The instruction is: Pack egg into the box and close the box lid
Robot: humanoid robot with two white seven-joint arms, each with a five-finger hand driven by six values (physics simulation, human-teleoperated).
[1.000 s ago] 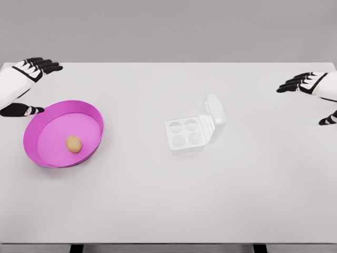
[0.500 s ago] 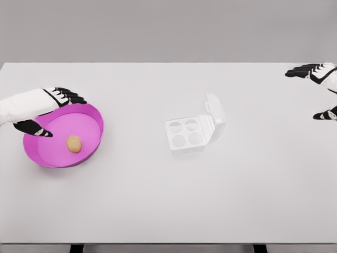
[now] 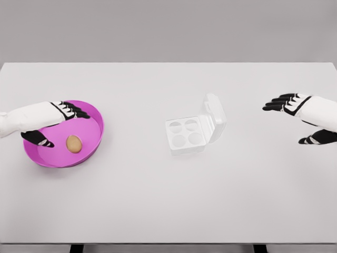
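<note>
Over the pink bowl (image 3: 93, 138) the left hand (image 3: 50, 120) is hovering unclenched, holding nothing; the egg (image 3: 73, 143) is lying just right of its thumb, on its side; the box (image 3: 196, 128) is gaping well apart.

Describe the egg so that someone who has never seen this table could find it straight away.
Start at the white table and go to its left side, where a round magenta bowl sits with the left hand over its rim. The egg lies on the bowl's floor, untouched. It is the only small tan oval thing here; the white egg box at the middle stands open with four empty cups.
</note>
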